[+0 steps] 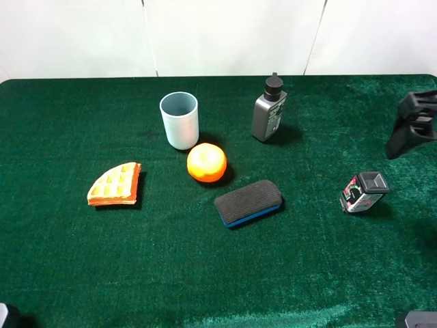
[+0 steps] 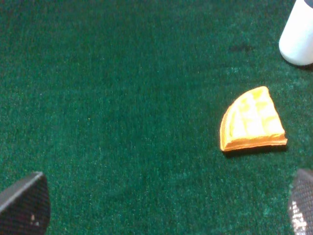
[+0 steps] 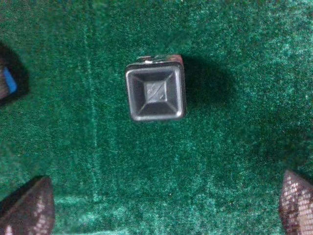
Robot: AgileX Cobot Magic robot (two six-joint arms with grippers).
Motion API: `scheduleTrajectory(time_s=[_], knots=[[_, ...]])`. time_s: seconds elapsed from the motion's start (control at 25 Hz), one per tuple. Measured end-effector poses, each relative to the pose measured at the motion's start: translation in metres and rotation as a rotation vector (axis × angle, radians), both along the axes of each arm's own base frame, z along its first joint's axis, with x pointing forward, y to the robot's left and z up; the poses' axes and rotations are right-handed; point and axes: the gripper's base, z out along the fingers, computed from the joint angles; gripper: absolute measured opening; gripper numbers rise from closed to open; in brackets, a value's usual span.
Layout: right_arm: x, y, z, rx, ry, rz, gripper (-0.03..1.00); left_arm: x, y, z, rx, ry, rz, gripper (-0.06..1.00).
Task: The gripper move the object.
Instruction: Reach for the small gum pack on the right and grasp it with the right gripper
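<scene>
Containers: a pale cup (image 1: pixel 179 119) stands upright just behind and left of the orange (image 1: pixel 206 162), mouth open. The high view shows only blue-grey wall inside it. A tall bottle (image 1: pixel 268 111), grey with a black cap, stands behind and right of the orange; its contents cannot be told.

Task item: the small bottle (image 1: pixel 363 191) stands on the green bench (image 1: pixel 68 273) well to the right of the orange, beyond the eraser (image 1: pixel 248 202). It is squat, with a dark grey square cap and a pink, green and white label.

Views: the right wrist view looks straight down on the cap, showing its recessed centre and hiding nearly all the label. The high view shows the label. The left wrist view shows the waffle (image 2: pixel 253 120), which lies left of the orange, and the cup's base.

Right gripper (image 3: pixel 161 208): jaws wide apart, small bottle apart from both fingertips. Left gripper (image 2: pixel 164 205): jaws wide apart over the bench.
</scene>
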Motion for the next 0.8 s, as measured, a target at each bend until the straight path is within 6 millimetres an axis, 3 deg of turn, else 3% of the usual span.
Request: scheduleTrajectory(time_s=[0.32,0.8], knots=[[0.019,0.001,-0.036,-0.012,0.041,0.024,0.7,0.0,0.0,0.0,0.0,0.0,0.0,0.99],[0.016,0.002,-0.073,-0.004,0.017,0.049,0.7,0.0,0.0,0.0,0.0,0.0,0.0,0.99]])
